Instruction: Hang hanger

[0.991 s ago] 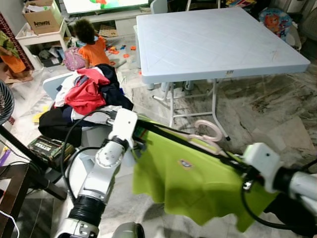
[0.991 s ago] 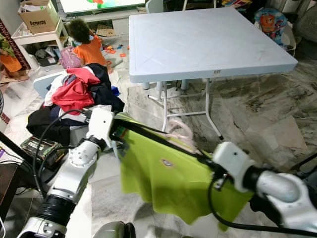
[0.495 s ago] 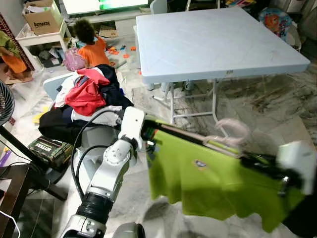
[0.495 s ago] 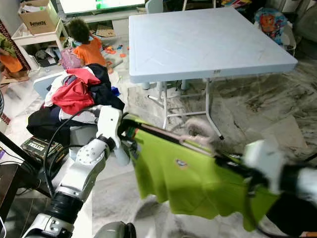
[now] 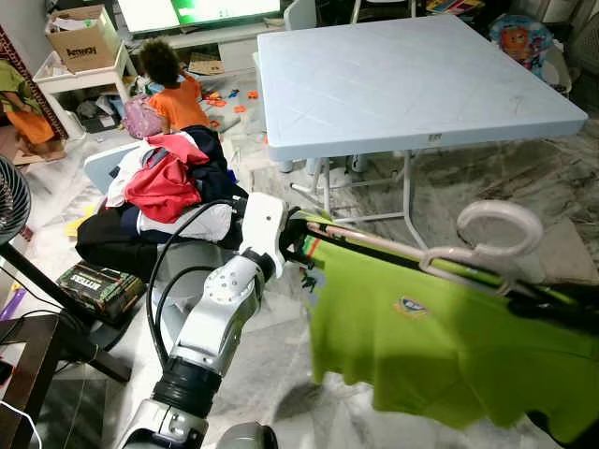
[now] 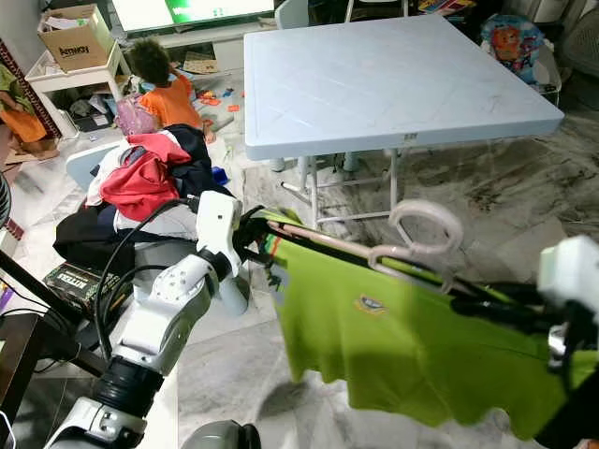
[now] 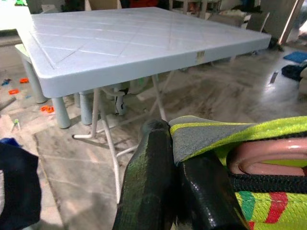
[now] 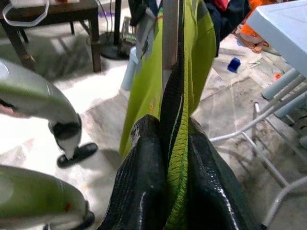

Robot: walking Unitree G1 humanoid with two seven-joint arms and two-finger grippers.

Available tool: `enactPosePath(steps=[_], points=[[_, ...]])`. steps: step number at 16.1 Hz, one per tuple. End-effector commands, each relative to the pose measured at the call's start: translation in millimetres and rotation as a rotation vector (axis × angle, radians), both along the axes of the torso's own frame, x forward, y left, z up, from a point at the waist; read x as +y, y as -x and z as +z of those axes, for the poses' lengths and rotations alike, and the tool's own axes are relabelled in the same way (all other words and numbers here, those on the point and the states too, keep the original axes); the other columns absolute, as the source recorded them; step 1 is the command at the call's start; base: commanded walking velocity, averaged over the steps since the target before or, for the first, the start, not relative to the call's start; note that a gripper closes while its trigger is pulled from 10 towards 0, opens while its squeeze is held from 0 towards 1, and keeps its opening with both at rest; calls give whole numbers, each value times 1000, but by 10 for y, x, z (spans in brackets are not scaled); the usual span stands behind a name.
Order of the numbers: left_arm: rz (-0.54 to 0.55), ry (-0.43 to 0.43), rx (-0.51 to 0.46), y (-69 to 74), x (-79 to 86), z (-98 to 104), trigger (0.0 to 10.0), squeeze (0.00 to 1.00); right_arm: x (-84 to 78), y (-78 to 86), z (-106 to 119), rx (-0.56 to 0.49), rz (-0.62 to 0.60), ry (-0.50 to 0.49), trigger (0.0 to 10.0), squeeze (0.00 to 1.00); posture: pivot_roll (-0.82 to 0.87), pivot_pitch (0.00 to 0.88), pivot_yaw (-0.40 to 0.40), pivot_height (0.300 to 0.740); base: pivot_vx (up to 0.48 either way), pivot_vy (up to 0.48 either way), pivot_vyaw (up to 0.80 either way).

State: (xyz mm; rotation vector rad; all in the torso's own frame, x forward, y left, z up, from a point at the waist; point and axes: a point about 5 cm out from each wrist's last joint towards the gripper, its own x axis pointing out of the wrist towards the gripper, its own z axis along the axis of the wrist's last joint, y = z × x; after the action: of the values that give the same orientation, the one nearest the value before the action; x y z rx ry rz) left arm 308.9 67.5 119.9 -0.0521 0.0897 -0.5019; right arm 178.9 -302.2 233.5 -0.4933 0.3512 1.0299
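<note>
Hanger and shirt have swung toward the robot's right and risen over the last second

Nearest, the green shirt point(image 5: 440, 346) hangs spread on the pink hanger point(image 5: 487, 245), whose hook loop now stands clear above the garment where a second ago it lay low against it; the left end effector point(image 7: 177, 191) is pinched on one shoulder of the shirt, beside the hanger's end, the right end effector point(image 8: 165, 191) clamped on the other, its arm now mostly past the frame edge (no rail or rod to hang on is visible yet, so the hanging itself looks not yet begun). Beyond lie the clothes pile point(image 5: 173, 182) and the pale blue table point(image 5: 402, 75), and farthest a person point(image 5: 168, 89) sits on the floor
</note>
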Motion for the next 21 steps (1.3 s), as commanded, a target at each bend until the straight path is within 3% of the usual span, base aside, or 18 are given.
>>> enactPosePath(steps=[1,2,4,6,7,9,10,11,12,13,15,16,17,18,20,21], points=[[391,-19,202,-32,905,-347,1176,0,-245,59,315,-51,-83,-86,10000,0,-132,6,80,740,0,0,0],[354,6,211,-18,831,-351,1412,0,-190,51,355,-48,-58,-158,10000,0,-132,6,80,740,0,0,0],[312,42,230,10,760,-353,1569,0,-177,75,345,-20,-31,-188,10000,0,-124,8,79,740,0,0,0],[315,53,235,26,800,-349,1451,0,-270,116,334,12,-44,-140,10000,0,-124,8,79,740,0,0,0],[313,60,247,27,812,-360,1765,0,-285,86,420,-26,-70,-216,10000,0,-130,13,79,740,0,0,0],[284,18,232,26,762,-366,1765,0,-284,-61,468,-118,-156,-264,10000,0,-130,13,79,740,0,0,0],[251,6,213,37,687,-343,2275,0,-270,-208,446,-221,-241,-263,10000,0,-134,13,77,740,0,0,0],[200,-25,190,67,572,-327,3882,0,-192,-392,341,-296,-334,-268,10000,0,-129,13,76,740,0,0,0],[131,-48,171,107,465,-319,4706,0,-88,-504,230,-342,-377,-260,10000,0,-119,13,73,740,0,0,0],[13,-97,119,173,325,-289,10000,1000,79,-598,63,-348,-407,-273,10000,0,-108,11,69,740,0,0,0],[-126,-155,67,258,178,-271,10000,1000,318,-688,-66,-353,-415,-259,10000,0,-97,9,67,740,0,0,0],[-274,-274,-6,339,93,-274,10000,1000,442,-728,-198,-361,-389,-165,10000,0,-96,8,67,740,0,0,0],[-403,-373,-80,413,53,-282,10000,1000,464,-771,-308,-350,-389,-107,10000,0,-95,6,67,740,0,0,0],[-496,-389,-90,483,30,-291,10000,1000,463,-824,-388,-381,-380,-22,10000,0,-91,4,65,740,0,0,0],[-645,-419,-103,600,29,-284,10000,1000,483,-963,-460,-419,-375,18,10000,0,-82,0,66,740,0,0,0],[-655,-427,-115,610,46,-268,10000,1000,498,-993,-481,-413,-356,31,10000,0,-82,0,66,740,0,0,0]])
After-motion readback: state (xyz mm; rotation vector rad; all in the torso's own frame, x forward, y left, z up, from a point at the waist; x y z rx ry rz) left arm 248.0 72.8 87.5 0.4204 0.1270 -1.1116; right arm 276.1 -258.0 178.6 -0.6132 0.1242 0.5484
